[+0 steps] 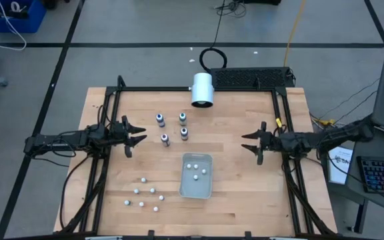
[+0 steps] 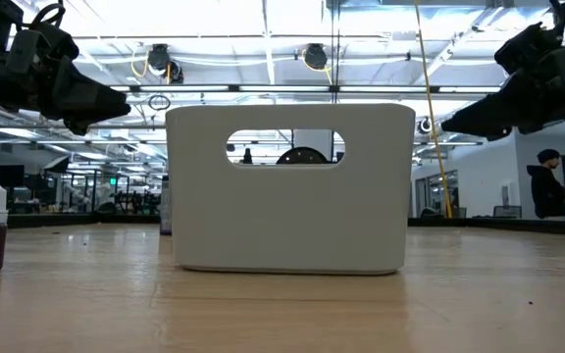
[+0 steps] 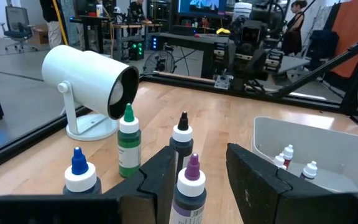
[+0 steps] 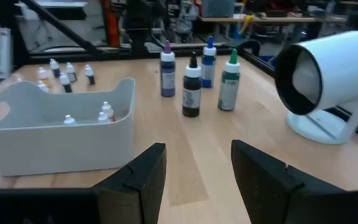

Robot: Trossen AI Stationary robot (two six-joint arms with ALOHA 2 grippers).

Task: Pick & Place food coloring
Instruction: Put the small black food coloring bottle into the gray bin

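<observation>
Four food coloring bottles stand upright on the wooden table at its far middle: blue cap [image 1: 160, 119], green cap [image 1: 183, 119], purple cap [image 1: 165, 139] and black cap [image 1: 185, 133]. My left gripper [image 1: 141, 133] is open and empty, left of them. In the left wrist view the purple-capped bottle [image 3: 190, 186] stands just ahead of the gap between my fingers [image 3: 201, 155], untouched. My right gripper [image 1: 245, 142] is open and empty, well to their right, and its wrist view shows all four bottles [image 4: 191, 87] farther off.
A white bin [image 1: 197, 175] holding a few small bottles stands near the table's middle, nearer than the four. Several small white-capped bottles [image 1: 142, 193] lie scattered left of it. A large white cylinder on a stand [image 1: 202, 89] sits at the far edge.
</observation>
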